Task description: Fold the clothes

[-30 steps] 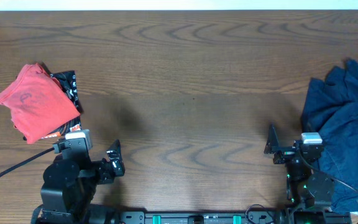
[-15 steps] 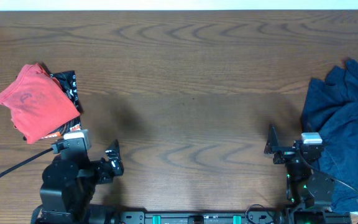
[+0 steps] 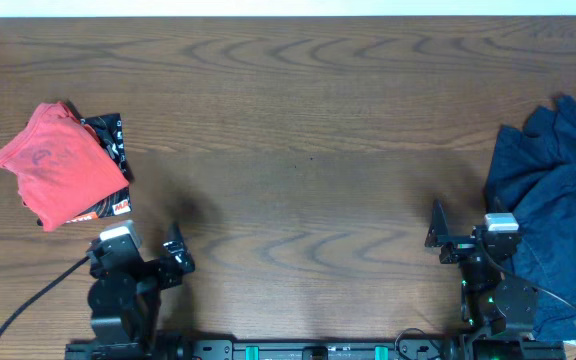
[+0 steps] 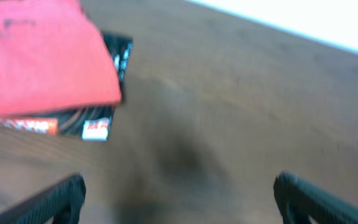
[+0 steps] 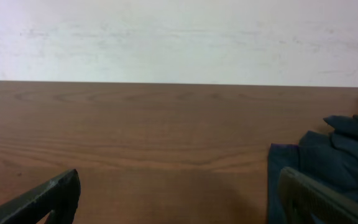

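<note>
A folded red-orange T-shirt lies at the table's left on a folded black T-shirt printed white-orange. Both show in the left wrist view, red over black. A crumpled navy T-shirt lies at the right edge and shows in the right wrist view. My left gripper is open and empty near the front edge, right of the folded pile. My right gripper is open and empty, just left of the navy shirt.
The brown wooden table spans the view. The arm bases stand at the front edge, left and right. A white wall lies beyond the far edge.
My left arm has moved lower and its wrist has turned. The right arm and all shirts have not moved.
</note>
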`<state>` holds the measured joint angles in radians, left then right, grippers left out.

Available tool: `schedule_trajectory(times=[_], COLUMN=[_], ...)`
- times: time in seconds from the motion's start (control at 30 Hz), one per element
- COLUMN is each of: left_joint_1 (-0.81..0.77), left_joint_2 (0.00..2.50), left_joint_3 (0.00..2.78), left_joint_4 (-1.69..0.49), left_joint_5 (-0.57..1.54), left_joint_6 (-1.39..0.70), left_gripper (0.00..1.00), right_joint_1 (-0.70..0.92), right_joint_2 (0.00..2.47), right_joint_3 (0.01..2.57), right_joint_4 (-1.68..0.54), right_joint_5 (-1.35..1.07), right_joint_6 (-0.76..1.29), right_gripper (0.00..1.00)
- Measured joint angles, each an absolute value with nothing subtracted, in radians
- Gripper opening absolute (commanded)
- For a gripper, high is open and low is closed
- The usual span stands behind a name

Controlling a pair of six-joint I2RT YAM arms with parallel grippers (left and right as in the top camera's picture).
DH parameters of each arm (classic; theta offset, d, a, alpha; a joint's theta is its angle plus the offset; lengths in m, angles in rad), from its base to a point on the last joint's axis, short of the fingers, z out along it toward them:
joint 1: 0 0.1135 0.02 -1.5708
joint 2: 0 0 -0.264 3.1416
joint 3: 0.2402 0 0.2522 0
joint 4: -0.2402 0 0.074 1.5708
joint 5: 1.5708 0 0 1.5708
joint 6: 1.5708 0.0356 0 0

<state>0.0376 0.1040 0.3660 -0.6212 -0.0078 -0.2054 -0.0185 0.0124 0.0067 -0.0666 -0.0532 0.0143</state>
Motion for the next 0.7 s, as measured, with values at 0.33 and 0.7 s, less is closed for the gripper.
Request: schedule_trajectory(times=[0.33, 0.7], left_joint_1=[0.038, 0.038], left_joint_2=[0.011, 0.011], left_joint_3=[0.093, 0.009], left_joint_4=[-0.119, -0.010], left_joint_5=[-0.007, -0.002], left_joint_6=[-0.177, -0.077], left_gripper=[0.98, 0.98], right_joint_1=[-0.019, -0.019], right_joint_2=[0.012, 0.012], right_joint_3=[0.007, 0.007], right_joint_4=[-0.066, -0.066], right_joint_5=[-0.053, -0.053], right_joint_6=[0.014, 0.014], right_gripper=[0.99, 0.99])
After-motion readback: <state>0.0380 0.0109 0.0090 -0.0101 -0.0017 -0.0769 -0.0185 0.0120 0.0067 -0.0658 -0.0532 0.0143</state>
